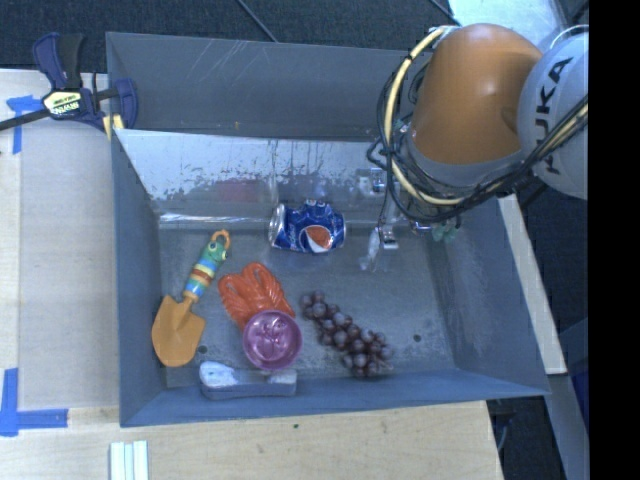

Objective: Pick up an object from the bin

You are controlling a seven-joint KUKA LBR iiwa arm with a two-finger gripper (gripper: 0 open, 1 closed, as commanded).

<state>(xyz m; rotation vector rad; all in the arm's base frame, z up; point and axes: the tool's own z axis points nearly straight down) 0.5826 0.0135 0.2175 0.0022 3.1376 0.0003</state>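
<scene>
The arm's orange cover [470,93] and its cables hide most of the gripper [382,240]. We make out a pale metal tip low by the back wall of the bin [135,268], and we cannot tell whether it is open or closed, or whether it grips anything. The crushed blue can [307,228] lies just left of that tip, close but apart. A bunch of dark grapes [346,336] lies nearer the front, with a purple cup [271,339] beside it.
</scene>
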